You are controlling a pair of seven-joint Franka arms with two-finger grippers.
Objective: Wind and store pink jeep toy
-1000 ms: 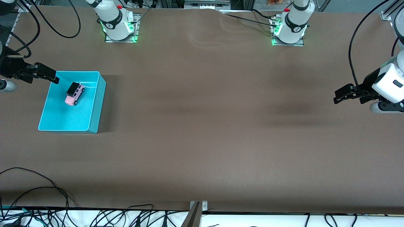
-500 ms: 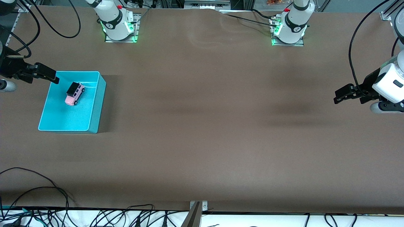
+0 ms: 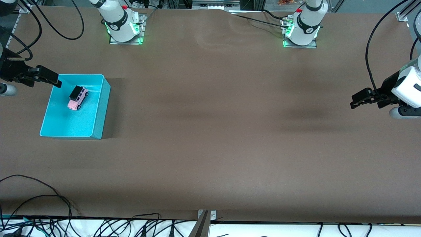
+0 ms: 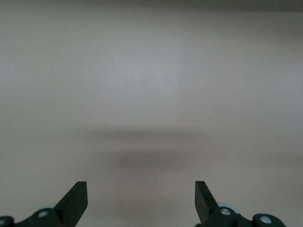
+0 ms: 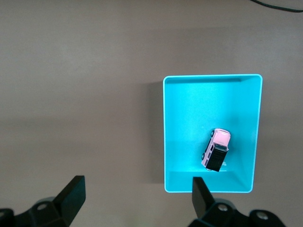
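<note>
The pink jeep toy has a black roof and stands on its wheels inside the teal bin, at the right arm's end of the table. In the right wrist view the jeep sits near one end wall of the bin. My right gripper hangs open and empty over the table by the bin's corner, its jaws wide apart. My left gripper hovers open over bare table at the left arm's end. In its wrist view the left gripper holds nothing.
A brown mat covers the table. Both arm bases stand along the edge farthest from the front camera. Loose cables lie at the edge nearest that camera.
The left gripper has drawn back slightly toward the left arm's end of the table. The right gripper, the bin and the jeep have stayed put.
</note>
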